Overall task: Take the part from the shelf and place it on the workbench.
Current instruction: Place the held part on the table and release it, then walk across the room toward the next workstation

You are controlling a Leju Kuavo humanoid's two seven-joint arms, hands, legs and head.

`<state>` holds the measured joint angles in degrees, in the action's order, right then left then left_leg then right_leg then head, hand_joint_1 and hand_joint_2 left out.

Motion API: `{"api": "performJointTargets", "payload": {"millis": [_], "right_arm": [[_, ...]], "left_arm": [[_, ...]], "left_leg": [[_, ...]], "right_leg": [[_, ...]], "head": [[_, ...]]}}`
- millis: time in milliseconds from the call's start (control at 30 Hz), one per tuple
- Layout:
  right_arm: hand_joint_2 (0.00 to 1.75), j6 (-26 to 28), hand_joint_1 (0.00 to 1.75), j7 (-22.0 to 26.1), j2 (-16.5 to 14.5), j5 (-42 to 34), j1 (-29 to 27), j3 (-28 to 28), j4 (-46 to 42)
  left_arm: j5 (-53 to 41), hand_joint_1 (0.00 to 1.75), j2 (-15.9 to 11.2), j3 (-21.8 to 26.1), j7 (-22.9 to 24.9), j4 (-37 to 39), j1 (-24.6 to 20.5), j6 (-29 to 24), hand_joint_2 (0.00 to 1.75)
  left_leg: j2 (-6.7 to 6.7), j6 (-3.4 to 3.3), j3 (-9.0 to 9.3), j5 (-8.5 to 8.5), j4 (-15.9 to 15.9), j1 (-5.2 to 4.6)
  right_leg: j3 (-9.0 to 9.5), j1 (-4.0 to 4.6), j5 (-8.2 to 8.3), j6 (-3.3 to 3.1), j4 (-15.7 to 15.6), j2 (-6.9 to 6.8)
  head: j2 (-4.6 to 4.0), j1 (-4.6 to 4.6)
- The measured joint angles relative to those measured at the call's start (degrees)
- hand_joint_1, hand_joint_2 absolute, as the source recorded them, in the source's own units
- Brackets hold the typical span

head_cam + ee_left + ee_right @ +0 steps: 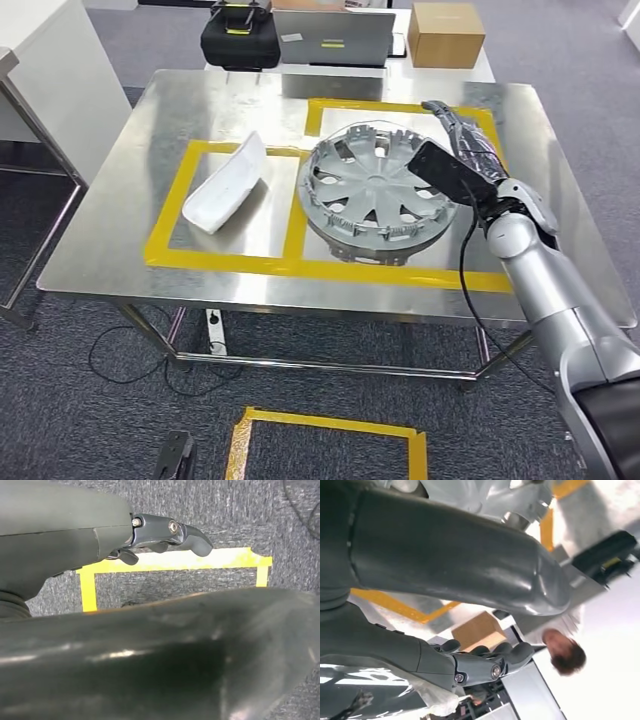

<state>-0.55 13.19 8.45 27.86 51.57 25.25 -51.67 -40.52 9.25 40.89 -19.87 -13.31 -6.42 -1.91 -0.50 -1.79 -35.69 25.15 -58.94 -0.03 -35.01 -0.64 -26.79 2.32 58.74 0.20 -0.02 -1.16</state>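
A silver hubcap [375, 190] lies flat on the steel table [106, 230], inside the right-hand square of yellow tape [226, 262]. The robot's right hand [460, 140] reaches over the table at the hubcap's far right rim, fingers extended and apart, holding nothing; whether it touches the rim cannot be told. In the right wrist view the same hand [471, 665] shows its fingers [516, 652] stretched out, a cardboard box [478, 630] and a person's head [565, 652] beyond them. A white curved part [226, 185] rests in the left taped square, well apart from the hubcap. The left hand [166, 535] hangs above grey carpet [226, 505] and a taped floor outline [170, 560], fingers loosely extended and gripping nothing. A black bag [240, 35] and a laptop [336, 40] sit behind the table.
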Motion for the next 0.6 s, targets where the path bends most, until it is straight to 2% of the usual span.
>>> {"api": "performJointTargets", "payload": {"millis": [100,133,167,200,267,300,333,367,400,467,500,533,600], "right_arm": [[0.0,1.9,0.0,2.7,0.9,-6.1,-7.1,-2.3,-7.3],[0.0,2.7,0.0,4.6,1.0,-9.0,-10.5,-3.6,-10.1],[0.0,3.4,0.0,6.7,0.9,-11.8,-14.3,-5.0,-13.0],[0.0,3.9,0.0,9.0,0.8,-14.8,-18.3,-6.5,-16.1],[0.0,3.8,0.0,13.5,-0.1,-20.9,-27.3,-9.9,-23.3],[0.0,3.5,0.0,15.1,-0.7,-23.0,-31.6,-11.4,-26.7],[0.0,3.2,0.0,16.0,-1.4,-24.4,-35.3,-12.7,-29.5],[0.0,3.0,0.0,16.5,-2.2,-25.4,-38.5,-13.8,-32.2],[0.0,2.9,0.0,16.8,-3.0,-26.6,-41.4,-14.9,-34.7],[0.0,2.6,0.0,17.3,-4.9,-29.3,-47.2,-17.3,-39.4],[0.0,2.5,0.0,17.7,-6.0,-30.2,-50.1,-18.5,-41.4],[0.0,2.5,0.0,18.0,-7.1,-30.6,-53.0,-19.5,-42.8],[0.0,2.5,0.0,18.8,-9.1,-30.3,-58.3,-21.3,-44.6]], "left_arm": [[0.0,0.0,-0.1,0.0,0.4,0.0,0.7,-0.7,0.0],[0.1,0.0,-0.2,0.0,0.4,0.0,1.2,-0.9,0.0],[0.2,0.0,-0.3,0.1,0.2,0.0,1.8,-1.2,0.0],[0.4,0.0,-0.4,0.1,0.0,0.1,2.4,-1.5,0.0],[0.8,0.0,-0.5,0.3,-0.3,0.1,3.3,-2.1,0.0],[1.0,0.0,-0.5,0.4,-0.3,0.1,3.6,-2.3,0.0],[1.2,0.0,-0.5,0.5,-0.4,0.2,3.9,-2.5,0.0],[1.4,0.0,-0.5,0.7,-0.4,0.2,4.1,-2.8,0.0],[1.8,0.0,-0.5,1.0,-0.4,0.2,4.1,-3.0,0.0],[2.6,0.0,-0.4,1.7,-0.7,0.2,4.1,-3.6,0.0],[3.1,0.0,-0.3,2.2,-1.0,0.2,4.1,-3.8,0.0],[3.4,0.0,-0.2,2.6,-1.3,0.2,4.2,-4.0,0.0],[4.1,0.0,0.0,3.6,-2.0,0.2,4.5,-4.2,0.0]], "left_leg": [[-0.14,0.73,-0.11,-0.07,-0.1,0.06],[-0.17,1.02,-0.18,0.58,-0.5,0.14],[-0.16,1.33,-0.53,1.9,-1.7,0.2],[-0.1,1.65,-1.24,3.91,-4.0,0.29],[0.0,2.16,-3.34,8.6,-11.2,0.44],[0.04,2.33,-4.06,10.23,-14.2,0.52],[0.06,2.43,-3.96,10.88,-15.6,0.55],[0.07,2.43,-2.75,10.47,-14.6,0.58],[0.07,2.35,-0.36,9.2,-11.3,0.61],[-0.1,2.09,5.21,7.01,-2.8,0.55],[-0.17,1.91,6.93,6.45,0.0,0.45],[-0.23,1.69,7.62,6.32,1.2,0.29],[-0.13,0.92,7.28,5.67,1.3,0.0]], "right_leg": [[0.64,0.13,0.3,-0.55,-0.9,-0.18],[0.7,0.08,0.48,-0.86,-1.1,-0.32],[0.71,-0.03,0.67,-1.18,-1.2,-0.48],[0.67,-0.14,0.82,-1.45,-1.4,-0.69],[0.31,-0.13,0.96,-1.7,-1.3,-1.16],[-0.02,-0.11,1.07,-1.75,-1.2,-1.38],[-0.44,-0.11,1.25,-1.77,-1.1,-1.49],[-0.89,-0.13,1.46,-1.71,-1.0,-1.51],[-1.25,-0.15,1.7,-1.56,-0.9,-1.48],[-1.59,-0.07,2.14,-1.08,-0.7,-1.49],[-1.63,0.0,2.37,-0.79,-0.7,-1.52],[-1.63,0.04,2.63,-0.48,-0.7,-1.52],[-1.66,-0.14,3.26,0.25,-1.0,-1.46]], "head": [[0.0,0.0],[0.0,-0.03],[0.0,-0.16],[0.0,-0.29],[0.0,-0.51],[0.0,-0.54],[0.0,-0.58],[0.0,-0.62],[0.0,-0.65],[0.0,-0.6],[0.0,-0.51],[0.0,-0.44],[0.0,-0.35]]}}
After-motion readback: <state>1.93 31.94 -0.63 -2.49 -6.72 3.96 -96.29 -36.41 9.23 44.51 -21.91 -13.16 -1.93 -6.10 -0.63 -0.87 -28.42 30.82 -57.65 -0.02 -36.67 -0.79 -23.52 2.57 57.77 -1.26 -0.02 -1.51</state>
